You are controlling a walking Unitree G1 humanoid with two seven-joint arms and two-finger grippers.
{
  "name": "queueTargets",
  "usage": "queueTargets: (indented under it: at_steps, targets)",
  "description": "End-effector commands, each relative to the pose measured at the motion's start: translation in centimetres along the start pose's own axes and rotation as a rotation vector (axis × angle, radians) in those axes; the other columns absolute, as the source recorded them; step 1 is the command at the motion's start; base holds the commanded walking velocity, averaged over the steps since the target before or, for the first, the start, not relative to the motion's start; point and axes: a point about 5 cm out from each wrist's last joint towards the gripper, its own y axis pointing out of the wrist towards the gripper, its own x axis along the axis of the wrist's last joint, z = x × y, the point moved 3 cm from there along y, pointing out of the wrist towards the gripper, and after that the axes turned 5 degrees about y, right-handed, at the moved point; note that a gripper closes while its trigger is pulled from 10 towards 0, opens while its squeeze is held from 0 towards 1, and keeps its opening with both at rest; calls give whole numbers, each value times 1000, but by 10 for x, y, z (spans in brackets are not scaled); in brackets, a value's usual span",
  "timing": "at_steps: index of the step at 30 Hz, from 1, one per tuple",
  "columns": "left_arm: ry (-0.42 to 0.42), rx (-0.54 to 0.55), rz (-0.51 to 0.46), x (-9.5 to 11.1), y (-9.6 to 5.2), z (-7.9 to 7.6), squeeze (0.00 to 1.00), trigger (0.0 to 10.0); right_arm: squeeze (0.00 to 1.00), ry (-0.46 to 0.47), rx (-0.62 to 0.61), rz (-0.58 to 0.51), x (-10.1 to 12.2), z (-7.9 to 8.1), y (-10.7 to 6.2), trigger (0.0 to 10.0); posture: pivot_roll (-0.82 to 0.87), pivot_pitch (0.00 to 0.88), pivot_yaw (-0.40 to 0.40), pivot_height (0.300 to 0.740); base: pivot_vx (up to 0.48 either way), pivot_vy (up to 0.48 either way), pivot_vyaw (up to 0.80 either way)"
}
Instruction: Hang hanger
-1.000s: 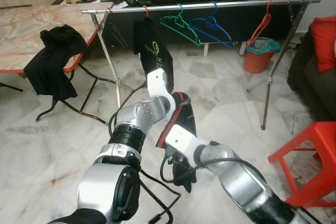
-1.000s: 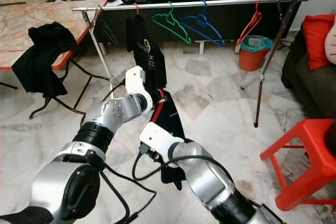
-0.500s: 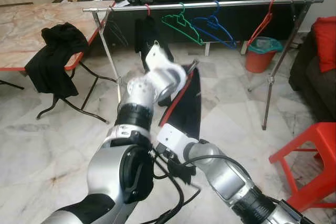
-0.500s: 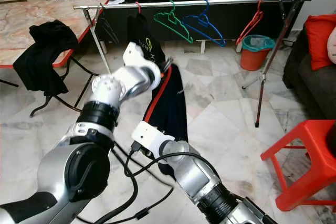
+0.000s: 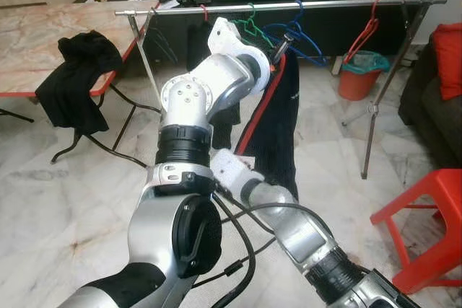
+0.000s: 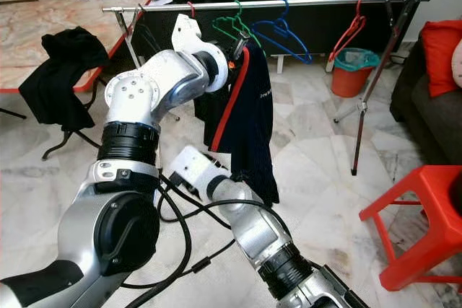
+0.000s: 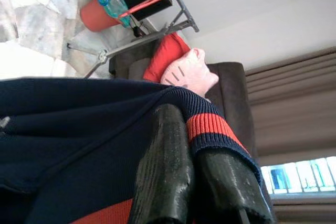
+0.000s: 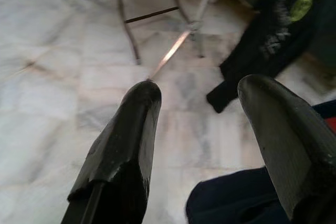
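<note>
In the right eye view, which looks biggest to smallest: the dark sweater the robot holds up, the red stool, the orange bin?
1. Dark sweater.
2. Red stool, cut off at the edge.
3. Orange bin, farthest away.

From my seat, the dark garment (image 5: 278,128) covered its hanger, so I couldn't make that out. The left arm (image 5: 209,88), centre frame, blocked the black shirt (image 6: 206,102) on the rail (image 5: 325,5). The red stool (image 5: 426,214) was cut off at lower right.

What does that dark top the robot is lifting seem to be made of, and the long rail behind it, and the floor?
The dark top looks like knitted fabric: the left wrist view shows fine ribbed stitches in navy with a red band, pinched by the left gripper. The rail seems to be bare metal, silvery with a dull shine. The floor looks like polished marble or marble-look tile, pale with grey veins.
</note>
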Motion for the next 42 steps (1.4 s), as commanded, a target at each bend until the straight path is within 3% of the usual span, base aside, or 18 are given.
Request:
queueTargets:
  at_steps: [1,7,12,13,21,27,37,42]
  targets:
    - [-5,-42,26,-12,-1,-10,0,0,0,28,-87,-12,3,-16,1,10000,-101,0,79,740,0,0,0]
    - [21,-46,49,-18,-4,-3,0,0,0,24,-209,-34,4,-39,-9,10000,-116,0,81,740,0,0,0]
    - [55,-23,49,-18,-4,4,0,0,0,28,-233,-40,4,-44,-22,10000,-124,0,81,740,0,0,0]
    - [96,1,38,-16,-3,10,0,0,0,15,-219,-46,6,-42,-28,10000,-125,0,82,740,0,0,0]
    - [167,90,30,-14,0,41,0,0,0,-15,-72,-59,13,-11,-53,10000,-145,0,84,740,0,0,0]
    - [181,103,27,-14,0,52,0,0,0,-1,-70,-13,5,-11,-63,10000,-147,0,85,740,0,0,0]
    - [199,88,23,-11,-1,52,0,0,0,4,-157,116,-23,-36,-69,10000,-142,0,83,740,0,0,0]
    - [199,66,20,-10,-1,46,0,0,0,71,16,124,-22,-15,-65,10000,-144,0,85,740,0,0,0]
